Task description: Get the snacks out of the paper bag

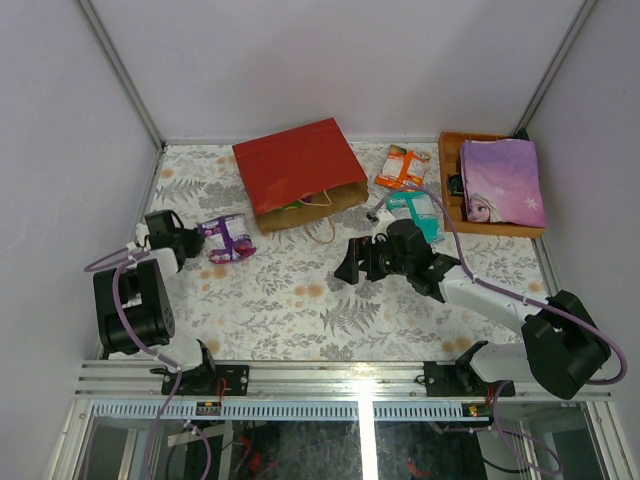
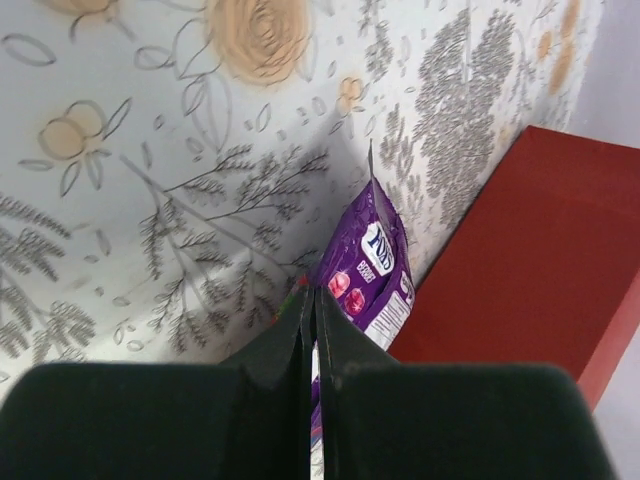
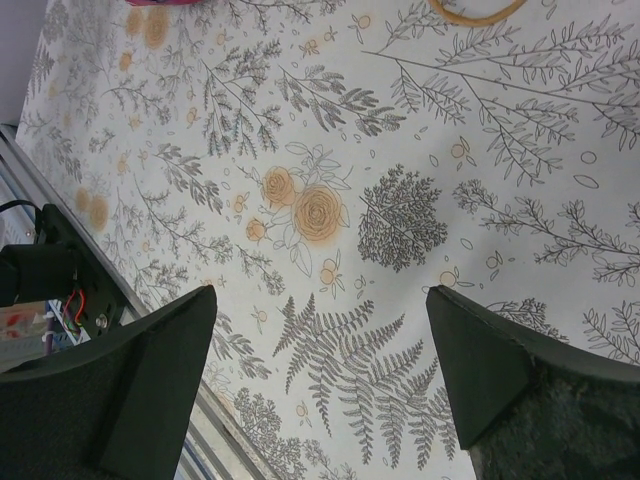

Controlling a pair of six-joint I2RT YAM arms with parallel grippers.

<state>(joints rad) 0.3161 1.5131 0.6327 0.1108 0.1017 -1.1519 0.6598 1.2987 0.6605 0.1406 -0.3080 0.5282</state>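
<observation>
My left gripper (image 2: 310,295) was pressed together on the near end of the purple packet (image 2: 372,265), which lay lengthwise ahead on the table (image 1: 300,310), beside the paper bag (image 1: 295,170). My right gripper (image 3: 320,300), spread and empty, hovered nearer the bag's open mouth.

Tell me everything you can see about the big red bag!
The paper bag is large, red outside and brown inside, and looks like smooth, stiff paper. It lies flat on its side on the flowery table, towards the far edge. Its open mouth faces the arms, and its tan cord handles loop out onto the table. In the mouth, something green peeks out. Nothing grips the bag.
</observation>
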